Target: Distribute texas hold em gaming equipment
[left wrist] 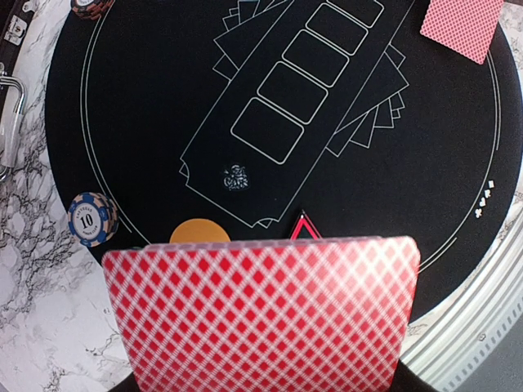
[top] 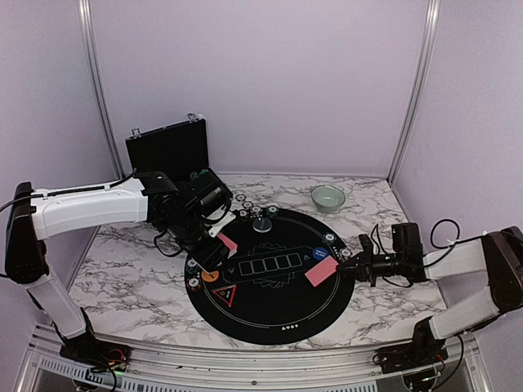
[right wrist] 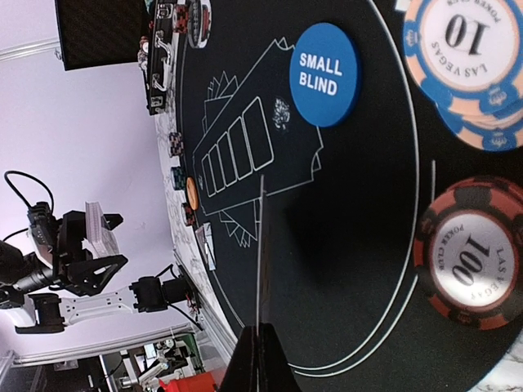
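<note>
**A:** The left hand (top: pixel 214 250), what is it doing?

**B:** It is grasping a pack of red-backed cards (left wrist: pixel 261 314) by the near end and holding it over the round black mat (top: pixel 270 317).

**A:** What is lying around it?

**B:** Just ahead of that hand an orange disc (left wrist: pixel 199 232) is resting on the mat, partly hidden behind the pack. Off to one side of it, a blue chip marked 10 (left wrist: pixel 92 218) is sitting at the mat's rim.

**A:** And the right hand (top: pixel 355 264)?

**B:** It is clenching on a single card (top: pixel 321 271), which is sticking out flat ahead of its fingers over the mat. I cannot tell whether the card is touching the mat. Further ahead and to one side a blue SMALL BLIND disc (right wrist: pixel 324 74) is lying, and a chip marked 100 (right wrist: pixel 472 263) is sitting closer in on that same side.

**A:** Beyond those?

**B:** The mat is lying on the marble counter (top: pixel 131 278). A black case (top: pixel 167 149) is standing open well beyond the left hand, and a pale green bowl (top: pixel 328 197) is sitting well beyond the right.
</note>
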`<state>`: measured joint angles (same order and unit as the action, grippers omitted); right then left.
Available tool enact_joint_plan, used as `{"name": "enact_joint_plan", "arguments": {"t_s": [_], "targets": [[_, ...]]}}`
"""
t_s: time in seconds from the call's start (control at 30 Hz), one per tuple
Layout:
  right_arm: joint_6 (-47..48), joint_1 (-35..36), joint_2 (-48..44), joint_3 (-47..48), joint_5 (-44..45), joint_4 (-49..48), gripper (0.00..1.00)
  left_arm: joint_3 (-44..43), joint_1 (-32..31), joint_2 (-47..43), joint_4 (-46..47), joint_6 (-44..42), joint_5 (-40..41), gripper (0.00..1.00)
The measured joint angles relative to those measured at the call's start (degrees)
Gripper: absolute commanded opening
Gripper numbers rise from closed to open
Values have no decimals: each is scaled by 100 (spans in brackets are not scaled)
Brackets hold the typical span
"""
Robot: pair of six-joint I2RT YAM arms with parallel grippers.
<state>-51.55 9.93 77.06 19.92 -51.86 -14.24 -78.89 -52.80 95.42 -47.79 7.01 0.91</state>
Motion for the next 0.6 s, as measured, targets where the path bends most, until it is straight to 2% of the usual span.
{"name": "enact_joint_plan", "arguments": {"t_s": [0.3,0.6], "targets": [[249,-61,-90,-37,44,415,2,0,0,0,0,0,-2,50],[601,-81,-208,114,282,1056,24,0,0,0,0,0,-2,50]]}}
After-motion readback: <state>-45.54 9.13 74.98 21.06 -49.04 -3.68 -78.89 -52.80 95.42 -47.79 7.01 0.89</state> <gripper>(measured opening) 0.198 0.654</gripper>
